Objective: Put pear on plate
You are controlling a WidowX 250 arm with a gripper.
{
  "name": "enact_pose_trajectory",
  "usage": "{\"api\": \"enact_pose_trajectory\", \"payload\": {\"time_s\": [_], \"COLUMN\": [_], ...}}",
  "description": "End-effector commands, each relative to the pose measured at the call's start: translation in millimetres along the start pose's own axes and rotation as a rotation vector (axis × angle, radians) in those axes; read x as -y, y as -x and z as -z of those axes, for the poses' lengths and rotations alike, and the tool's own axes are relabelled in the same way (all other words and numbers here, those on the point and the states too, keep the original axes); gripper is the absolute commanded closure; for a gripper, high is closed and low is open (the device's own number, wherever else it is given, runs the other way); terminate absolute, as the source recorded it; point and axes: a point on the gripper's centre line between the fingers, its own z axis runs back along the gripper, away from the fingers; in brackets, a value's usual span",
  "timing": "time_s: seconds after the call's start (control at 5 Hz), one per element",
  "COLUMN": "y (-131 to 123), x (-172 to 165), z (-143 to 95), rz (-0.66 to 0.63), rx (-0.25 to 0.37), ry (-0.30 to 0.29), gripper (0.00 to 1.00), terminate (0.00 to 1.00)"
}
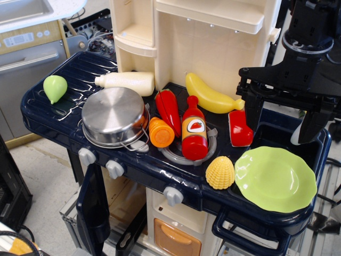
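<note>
The light-green pear point(55, 88) lies at the far left of the dark blue toy kitchen counter point(160, 170), pointed end down. The lime-green scalloped plate point(275, 178) sits at the front right of the counter and has nothing on it. My black gripper point(282, 120) hangs at the right, above the back edge of the plate. Its two fingers are spread wide with nothing between them. It is far from the pear, across the whole counter.
Between pear and plate stand a steel pot point(114, 116), white bottle point(127, 81), red pepper point(168, 109), orange carrot piece point(161, 132), ketchup bottle point(194, 129), banana point(211, 97), red piece point(240, 129) and yellow corn point(220, 173). The cream kitchen back wall point(213, 37) rises behind.
</note>
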Motion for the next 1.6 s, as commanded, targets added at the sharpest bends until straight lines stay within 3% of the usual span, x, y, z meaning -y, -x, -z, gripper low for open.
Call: {"api": "enact_pose_trajectory", "payload": {"time_s": [0.0, 0.2, 0.4, 0.6, 0.8, 1.0, 1.2, 1.4], "y": [0, 3, -1, -7, -12, -12, -22, -26], "x": [0, -13, -61, -107, -156, -207, -256, -306], "z": [0, 2, -21, -34, -42, -25, -27, -20], "rz": [0.000, -0.021, -0.010, -0.013, -0.040, -0.064, -0.033, -0.035], "rx": [0.000, 0.038, 0.072, 0.057, 0.087, 0.157, 0.107, 0.133], "ry": [0.000, -0.050, -0.232, -0.328, -0.365, -0.350, -0.286, -0.273], "gripper": [0.00, 0.00, 0.00, 0.00, 0.00, 0.00, 0.00, 0.00], "terminate": [0.00, 0.00, 0.00, 0.00, 0.00, 0.00, 0.00, 0.00]}}
